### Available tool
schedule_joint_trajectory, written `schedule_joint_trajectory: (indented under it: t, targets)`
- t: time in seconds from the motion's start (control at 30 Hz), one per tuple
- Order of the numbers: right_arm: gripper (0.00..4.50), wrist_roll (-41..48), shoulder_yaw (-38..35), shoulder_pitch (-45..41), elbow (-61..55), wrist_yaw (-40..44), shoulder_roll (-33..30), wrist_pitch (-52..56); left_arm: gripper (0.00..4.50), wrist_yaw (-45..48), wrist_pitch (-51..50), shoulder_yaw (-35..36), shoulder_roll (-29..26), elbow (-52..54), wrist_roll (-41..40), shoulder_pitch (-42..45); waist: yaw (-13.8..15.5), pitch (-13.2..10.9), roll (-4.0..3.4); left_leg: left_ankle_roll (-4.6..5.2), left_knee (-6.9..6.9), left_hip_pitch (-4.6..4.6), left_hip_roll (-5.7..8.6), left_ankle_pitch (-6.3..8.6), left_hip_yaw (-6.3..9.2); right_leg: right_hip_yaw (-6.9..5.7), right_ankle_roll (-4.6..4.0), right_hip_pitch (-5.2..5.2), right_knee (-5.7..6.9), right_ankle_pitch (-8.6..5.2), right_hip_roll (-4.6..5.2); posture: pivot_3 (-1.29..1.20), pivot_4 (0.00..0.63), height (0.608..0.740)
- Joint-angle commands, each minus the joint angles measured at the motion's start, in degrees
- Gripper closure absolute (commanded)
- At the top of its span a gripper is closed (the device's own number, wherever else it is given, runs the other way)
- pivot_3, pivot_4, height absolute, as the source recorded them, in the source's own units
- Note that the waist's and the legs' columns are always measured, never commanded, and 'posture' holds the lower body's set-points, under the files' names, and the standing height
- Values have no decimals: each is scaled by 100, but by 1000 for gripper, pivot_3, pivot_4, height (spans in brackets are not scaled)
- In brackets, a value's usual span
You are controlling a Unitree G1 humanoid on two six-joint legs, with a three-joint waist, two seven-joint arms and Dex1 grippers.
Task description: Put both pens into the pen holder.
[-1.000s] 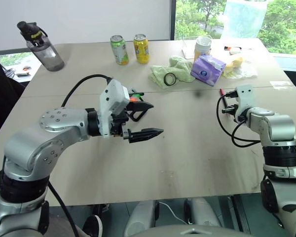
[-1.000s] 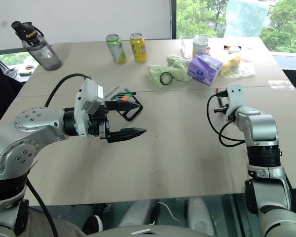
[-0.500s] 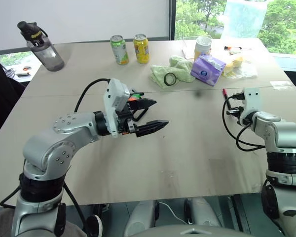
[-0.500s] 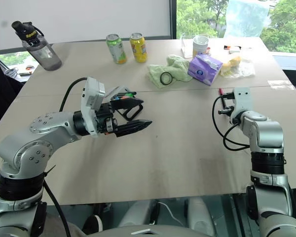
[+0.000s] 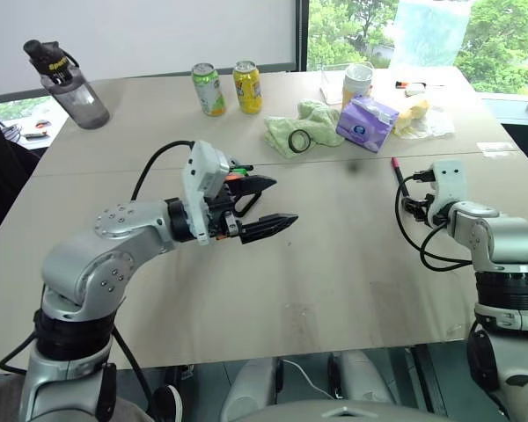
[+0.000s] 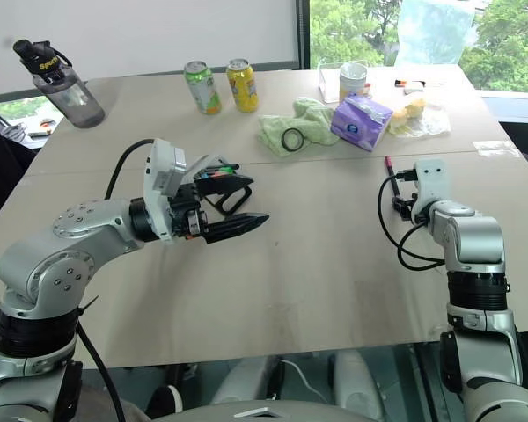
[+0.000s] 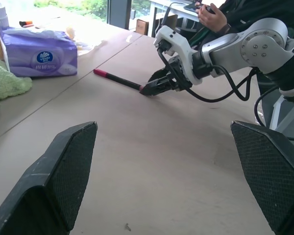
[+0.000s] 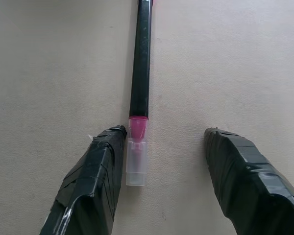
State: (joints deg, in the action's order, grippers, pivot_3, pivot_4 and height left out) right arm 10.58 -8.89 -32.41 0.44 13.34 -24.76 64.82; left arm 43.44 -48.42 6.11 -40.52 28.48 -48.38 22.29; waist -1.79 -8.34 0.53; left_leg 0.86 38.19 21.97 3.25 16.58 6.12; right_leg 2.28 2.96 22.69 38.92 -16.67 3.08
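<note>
With the right gripper [image 8: 161, 147] standing open around the dark pen [image 8: 140, 73] lying on the table's [image 5: 334, 264] right side, closing off-centre is risking nudging it aside, while the left gripper [image 7: 161, 161], empty, is gaping wide.

dark pen [image 8: 140, 63] with pink band and clear end lies flat on the table.

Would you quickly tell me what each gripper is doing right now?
Left gripper: open, empty.
Right gripper: open around the dark red-capped pen lying on the table.
</note>
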Motion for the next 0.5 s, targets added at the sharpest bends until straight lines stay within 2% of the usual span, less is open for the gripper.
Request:
schedule_joint_trajectory:
  t: [0.03,0.17,0.43,0.5]
  targets:
    - [2533,108,61,123,-5,132,-20,266,0,40,114,92,-62,170,-25,5,-1,0,0,0,0,0,0,0,1,-1,0,0,0,0,0,0,150,740]
    - [4366,140,26,140,-32,140,-14,289,0,85,146,68,-61,169,-14,8,3,0,0,0,1,1,1,0,0,0,0,-1,-1,0,2,0,150,740]
    - [4442,207,-176,188,-10,129,25,54,0,261,288,13,-100,112,124,3,4,0,0,0,0,0,1,0,1,-1,0,-2,-2,0,1,0,150,740]
    - [4442,219,-467,202,-69,-73,151,-219,0,172,298,-2,55,89,88,-17,4,0,0,0,0,1,1,0,2,-1,0,-1,-2,0,1,0,150,740]
